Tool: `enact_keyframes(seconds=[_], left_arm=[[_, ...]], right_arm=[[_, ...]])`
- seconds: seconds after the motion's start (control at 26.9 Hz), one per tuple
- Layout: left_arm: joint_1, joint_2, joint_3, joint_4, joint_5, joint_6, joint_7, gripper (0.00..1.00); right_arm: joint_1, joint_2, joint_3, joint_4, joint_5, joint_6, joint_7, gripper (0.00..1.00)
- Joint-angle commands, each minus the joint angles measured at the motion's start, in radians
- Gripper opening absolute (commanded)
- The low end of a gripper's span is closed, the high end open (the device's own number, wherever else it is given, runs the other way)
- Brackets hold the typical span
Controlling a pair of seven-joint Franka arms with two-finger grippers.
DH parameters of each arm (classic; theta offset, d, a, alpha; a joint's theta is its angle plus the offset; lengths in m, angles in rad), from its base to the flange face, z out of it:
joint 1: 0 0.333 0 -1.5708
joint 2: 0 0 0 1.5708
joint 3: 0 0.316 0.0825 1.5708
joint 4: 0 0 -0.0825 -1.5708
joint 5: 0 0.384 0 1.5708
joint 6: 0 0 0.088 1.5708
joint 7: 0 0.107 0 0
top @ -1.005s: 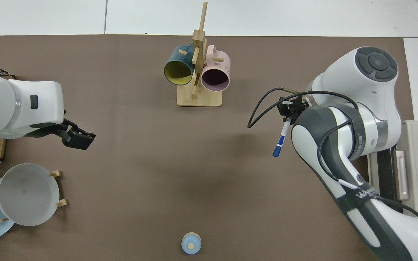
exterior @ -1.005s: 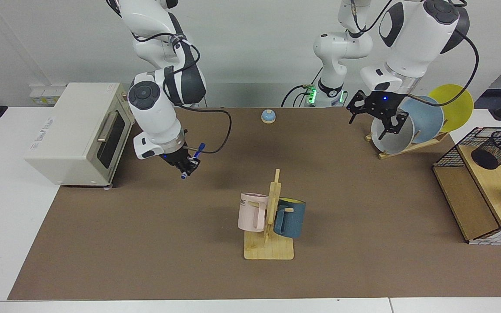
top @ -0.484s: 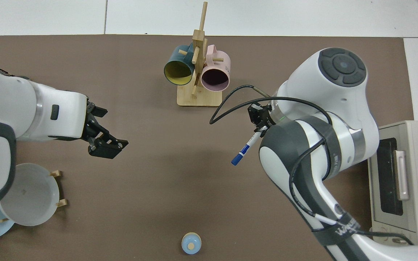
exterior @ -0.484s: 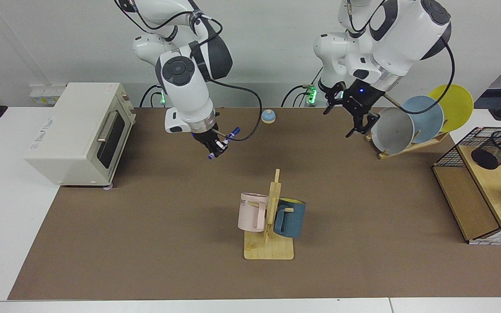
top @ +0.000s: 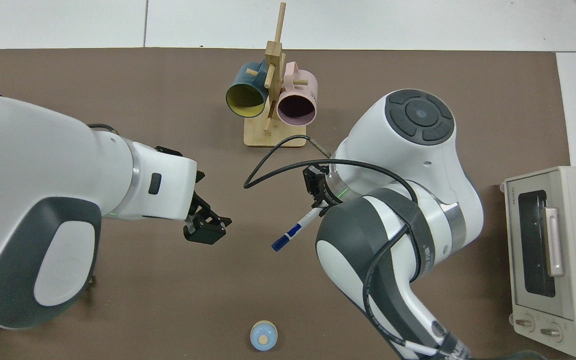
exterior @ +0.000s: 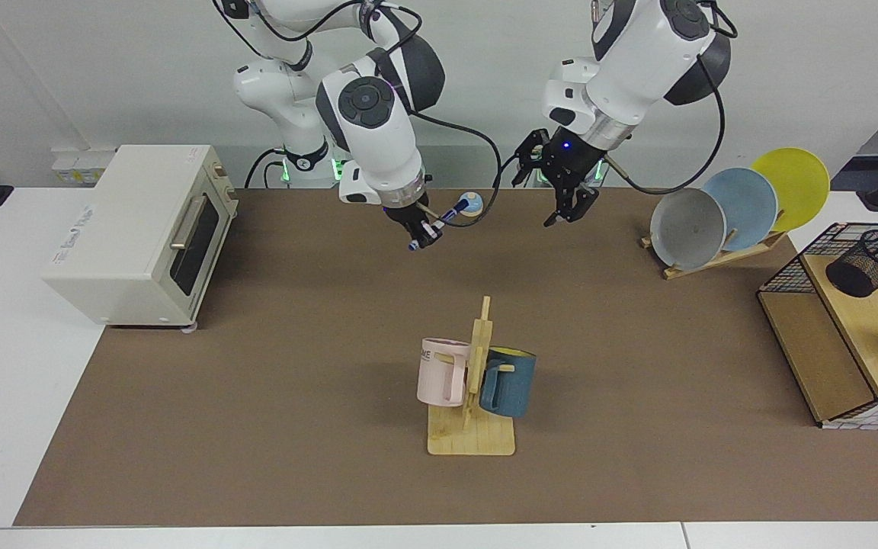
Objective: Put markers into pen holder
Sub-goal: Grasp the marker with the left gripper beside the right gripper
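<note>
My right gripper (exterior: pixel 422 230) hangs over the back middle of the table, shut on the marker (exterior: pixel 439 223), a white barrel with blue ends held at a slant. From above, the marker (top: pixel 293 232) sticks out of the right gripper (top: pixel 318 207) toward the left gripper (top: pixel 205 227). The left gripper (exterior: pixel 570 202) is open and holds nothing, a short way from the marker, fingers pointing down. The pen holder (exterior: pixel 866 263), a black mesh cup, stands on a wooden shelf at the far right of the facing view, well away from both grippers. It is out of the top view.
A wooden mug rack (exterior: pixel 472 435) with a pink mug (exterior: pixel 441 371) and a dark blue mug (exterior: pixel 509 381) stands mid-table. A toaster oven (exterior: pixel 134 232), a plate rack with plates (exterior: pixel 736 213), a small blue bell (exterior: pixel 471 203) and a wire basket frame (exterior: pixel 782 278) ring the mat.
Both arms swung toward the back middle of the table. The right gripper carried the marker up and away from the oven; the left gripper left the plate rack and now faces the marker.
</note>
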Motion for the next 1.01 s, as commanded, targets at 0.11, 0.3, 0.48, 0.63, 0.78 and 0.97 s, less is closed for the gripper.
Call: enact_keyframes(seconds=[0.11,0.3,0.48,0.63,0.78,0.97], left_arm=[[-0.08,-0.11,0.001,-0.19,-0.06,0.138,-0.003,0.99],[-0.1,-0.134,-0.002,-0.236,-0.073,0.17,-0.003,0.96],[-0.118,-0.134,-0.002,-0.254,-0.076,0.183,-0.004,0.91],[-0.129,-0.134,-0.002,-0.268,-0.076,0.187,-0.009,0.81],[-0.134,-0.136,-0.01,-0.285,-0.076,0.187,-0.032,0.7],[-0.135,-0.134,-0.01,-0.285,-0.076,0.18,-0.058,0.51]], right_arm=[[0.013,-0.007,0.017,0.011,0.138,-0.002,0.02,0.0],[0.031,-0.008,0.017,0.011,0.152,0.03,0.029,0.0],[0.033,-0.008,0.018,0.011,0.153,0.034,0.046,0.0],[0.033,-0.008,0.02,0.011,0.153,0.037,0.056,0.0],[0.034,-0.007,0.02,0.012,0.148,0.039,0.075,0.0],[0.036,-0.007,0.02,0.011,0.164,0.051,0.079,0.0]])
